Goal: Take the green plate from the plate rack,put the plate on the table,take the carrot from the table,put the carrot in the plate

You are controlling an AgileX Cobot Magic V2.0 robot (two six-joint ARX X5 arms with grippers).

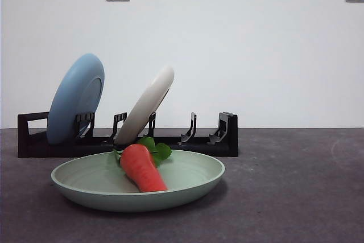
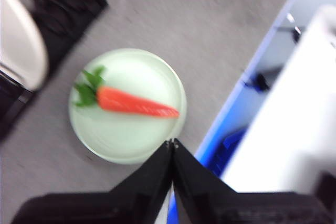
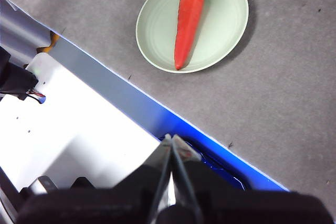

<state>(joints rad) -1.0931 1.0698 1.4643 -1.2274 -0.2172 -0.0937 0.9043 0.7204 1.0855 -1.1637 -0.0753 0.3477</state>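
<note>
The green plate (image 1: 187, 177) lies flat on the table (image 1: 284, 197) in front of the plate rack (image 1: 224, 140). The carrot (image 1: 142, 168) lies in the plate, leaves toward the rack. Both show in the left wrist view, plate (image 2: 131, 135) and carrot (image 2: 134, 103), and in the right wrist view, plate (image 3: 220, 19) and carrot (image 3: 186, 22). My left gripper (image 2: 171, 142) is shut and empty, high above the plate's near side. My right gripper (image 3: 170, 139) is shut and empty, back over the table's edge, away from the plate. Neither arm shows in the front view.
A light blue plate (image 1: 75, 98) and a cream-white plate (image 1: 147, 105) lean in the rack's left slots; the right slots hold nothing. The table's blue-lit edge (image 3: 157, 114) runs under the right gripper, with white equipment beyond it. A white wall stands behind the rack.
</note>
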